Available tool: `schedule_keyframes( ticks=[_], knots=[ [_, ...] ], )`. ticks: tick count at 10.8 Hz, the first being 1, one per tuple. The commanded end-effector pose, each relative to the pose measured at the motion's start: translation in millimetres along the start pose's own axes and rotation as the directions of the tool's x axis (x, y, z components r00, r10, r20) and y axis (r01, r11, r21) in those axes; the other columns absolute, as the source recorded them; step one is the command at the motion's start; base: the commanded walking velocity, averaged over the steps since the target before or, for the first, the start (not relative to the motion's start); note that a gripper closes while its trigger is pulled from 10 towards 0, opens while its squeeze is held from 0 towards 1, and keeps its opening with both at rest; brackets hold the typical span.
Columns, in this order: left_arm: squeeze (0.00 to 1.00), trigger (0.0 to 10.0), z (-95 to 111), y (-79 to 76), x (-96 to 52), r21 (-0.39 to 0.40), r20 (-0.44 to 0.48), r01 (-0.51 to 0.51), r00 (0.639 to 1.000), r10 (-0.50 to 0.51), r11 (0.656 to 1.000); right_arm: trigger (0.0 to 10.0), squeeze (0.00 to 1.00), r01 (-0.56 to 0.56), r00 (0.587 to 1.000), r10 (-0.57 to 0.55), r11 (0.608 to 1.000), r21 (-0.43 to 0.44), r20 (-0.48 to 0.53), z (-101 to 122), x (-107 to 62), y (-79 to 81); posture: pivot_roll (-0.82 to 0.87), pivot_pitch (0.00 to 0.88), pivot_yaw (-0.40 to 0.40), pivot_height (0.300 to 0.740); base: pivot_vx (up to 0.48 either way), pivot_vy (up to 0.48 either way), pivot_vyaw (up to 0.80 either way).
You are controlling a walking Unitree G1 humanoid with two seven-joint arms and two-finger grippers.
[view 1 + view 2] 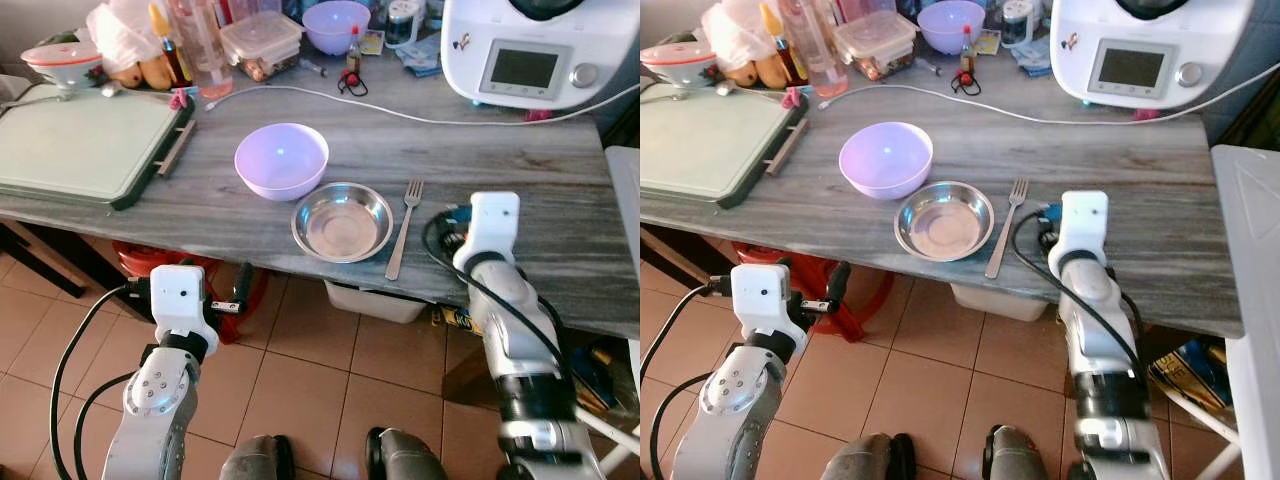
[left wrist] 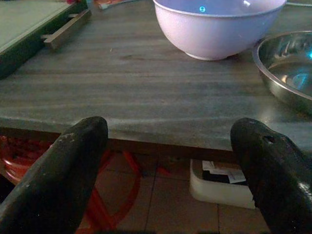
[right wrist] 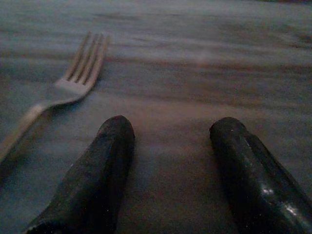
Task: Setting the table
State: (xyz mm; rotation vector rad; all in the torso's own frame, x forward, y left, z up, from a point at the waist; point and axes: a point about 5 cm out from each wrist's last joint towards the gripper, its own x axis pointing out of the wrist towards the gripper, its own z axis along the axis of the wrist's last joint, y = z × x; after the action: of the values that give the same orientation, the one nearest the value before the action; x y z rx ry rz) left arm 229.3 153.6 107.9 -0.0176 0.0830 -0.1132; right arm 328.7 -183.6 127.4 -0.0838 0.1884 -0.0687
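A lilac bowl (image 1: 281,159) stands on the grey wooden table (image 1: 540,170), with a steel bowl (image 1: 342,222) just in front of it to the right. A fork (image 1: 404,228) lies right of the steel bowl, tines pointing away from me. My right gripper (image 3: 170,129) is open and low over the tabletop, just right of the fork (image 3: 73,83), holding nothing. My left gripper (image 2: 170,129) is open too. It is just in front of the table's front edge, facing the lilac bowl (image 2: 219,29) and the steel bowl (image 2: 287,68).
A green-edged board (image 1: 80,145) covers the table's left end. A white kitchen machine (image 1: 525,50) stands back right, its cable (image 1: 400,115) running across the table. Bottles, containers and a second lilac bowl (image 1: 335,25) line the back. Under the table are a red object (image 1: 150,262) and a white box (image 1: 375,300).
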Motion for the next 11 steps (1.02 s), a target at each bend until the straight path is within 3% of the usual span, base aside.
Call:
schedule_keyframes(
  ticks=[1, 4, 6, 9, 11],
  knots=[
    [0.00, 10.0, 2, 2.4, -2.1, 0.009, -0.001, -0.003, 1.000, 0.003, 1.000, 10.0, 0.00, -0.062, 0.998, 0.062, 0.998, 0.004, -0.017, -2, 2.9, 14.3, 0.02, 0.186, 0.093, 0.740, 0.000, 0.000, 0.00],
    [0.00, 10.0, 2, 2.0, -1.5, 0.007, -0.007, -0.010, 1.000, 0.010, 1.000, 10.0, 0.00, -0.153, 0.988, 0.153, 0.988, -0.016, 0.004, 6, 9.2, 31.4, 0.03, 0.184, 0.086, 0.740, 0.000, 0.000, 0.00],
    [0.00, 10.0, 2, 2.0, -1.5, 0.005, -0.006, -0.013, 1.000, 0.013, 1.000, 10.0, 0.00, -0.155, 0.988, 0.155, 0.988, -0.021, 0.005, 6, 11.0, 30.5, 0.03, 0.183, 0.084, 0.740, 0.000, 0.000, 0.00],
    [0.00, 10.0, 4, 2.7, -1.8, -0.003, 0.006, -0.014, 1.000, 0.014, 1.000, 10.0, 0.00, -0.030, 0.997, 0.035, 0.997, -0.067, 0.069, 13, -1.7, 7.4, 0.03, 0.176, 0.080, 0.740, 0.000, 0.000, 0.00],
    [0.00, 10.0, 9, 1.8, 0.8, -0.015, 0.026, -0.006, 1.000, 0.006, 1.000, 10.0, 0.00, 0.083, 0.991, -0.073, 0.993, -0.088, 0.116, 17, -25.9, -12.5, 0.01, 0.147, 0.068, 0.740, 0.000, 0.000, 0.00]
  ],
)
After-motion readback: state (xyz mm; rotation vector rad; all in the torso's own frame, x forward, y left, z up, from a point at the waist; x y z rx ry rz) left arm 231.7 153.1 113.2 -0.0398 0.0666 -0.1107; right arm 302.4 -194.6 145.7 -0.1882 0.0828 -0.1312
